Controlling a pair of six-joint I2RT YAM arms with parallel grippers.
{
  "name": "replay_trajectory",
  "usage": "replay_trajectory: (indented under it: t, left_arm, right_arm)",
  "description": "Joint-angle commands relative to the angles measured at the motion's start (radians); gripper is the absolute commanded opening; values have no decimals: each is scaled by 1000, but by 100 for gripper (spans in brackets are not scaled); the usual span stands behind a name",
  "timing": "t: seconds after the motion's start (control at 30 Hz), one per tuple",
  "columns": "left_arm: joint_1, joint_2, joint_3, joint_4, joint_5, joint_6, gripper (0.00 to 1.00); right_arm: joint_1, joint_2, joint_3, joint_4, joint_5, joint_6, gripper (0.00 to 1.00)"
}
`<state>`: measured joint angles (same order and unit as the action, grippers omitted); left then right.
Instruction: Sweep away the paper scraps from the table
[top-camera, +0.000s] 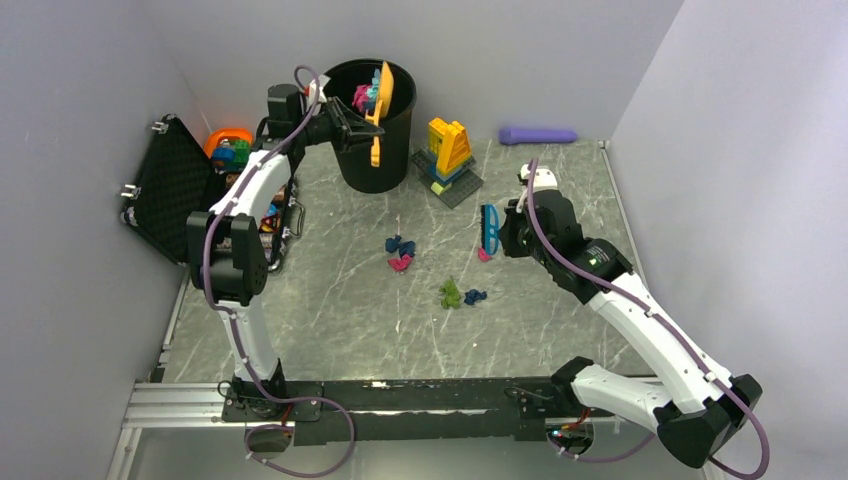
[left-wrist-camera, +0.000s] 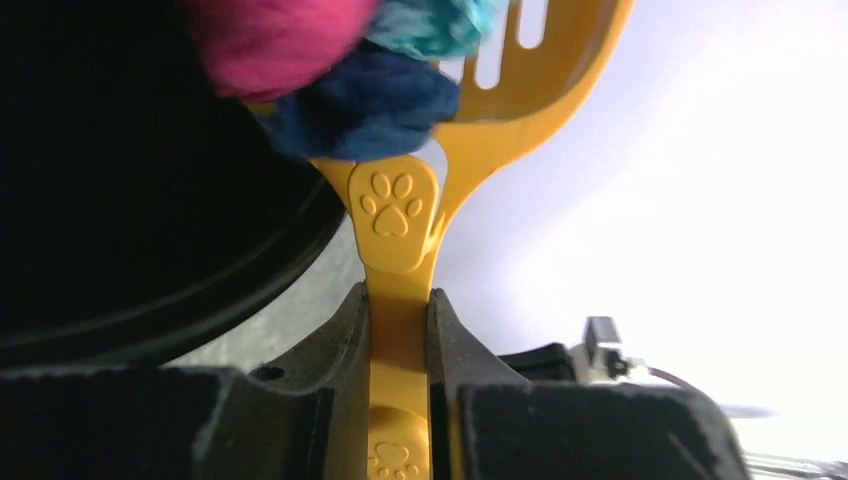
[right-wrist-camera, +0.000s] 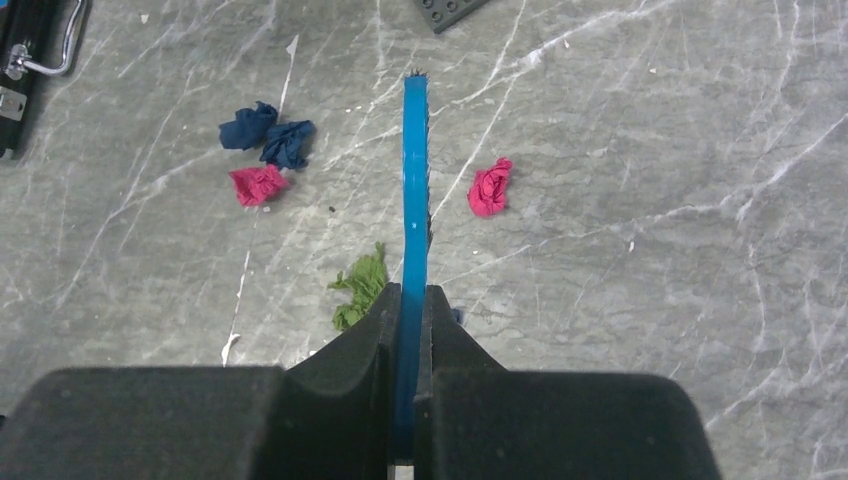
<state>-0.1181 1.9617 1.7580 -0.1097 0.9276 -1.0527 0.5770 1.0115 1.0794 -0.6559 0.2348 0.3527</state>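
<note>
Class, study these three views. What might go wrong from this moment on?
The yellow scoop, pinched by the left fingers, tilts its paper scraps over the black bin near the rim; some may drop outside.
The right fingers clamp the blue brush by its thin edge; sweeping pressure might twist it.
Loose scraps lie on both sides of the brush; one pass may miss some.
</note>
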Motion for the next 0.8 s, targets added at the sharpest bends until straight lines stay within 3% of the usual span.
replay_trajectory:
  t: [0.0,0.1,0.2,0.47,0.77]
  left_arm:
    - [18,19,-93,648,149,-521,0]
    - [18,43,-114,868,151,-683,0]
    - [18,44,-130,947,141,-759,0]
    - [20,36,-112,935,145,-753,0]
    - [22,61,-276,1024,124,-775,0]
  right_arm:
    - [-2,-33,-10,57,15,26,0]
    - [-3,-34,-16,58,26,28,0]
    - [-2,-33,-20,58,35,31,0]
    - [-3,-34,-26,65,35,32,0]
    - [-2,-24,-34,71,15,43,0]
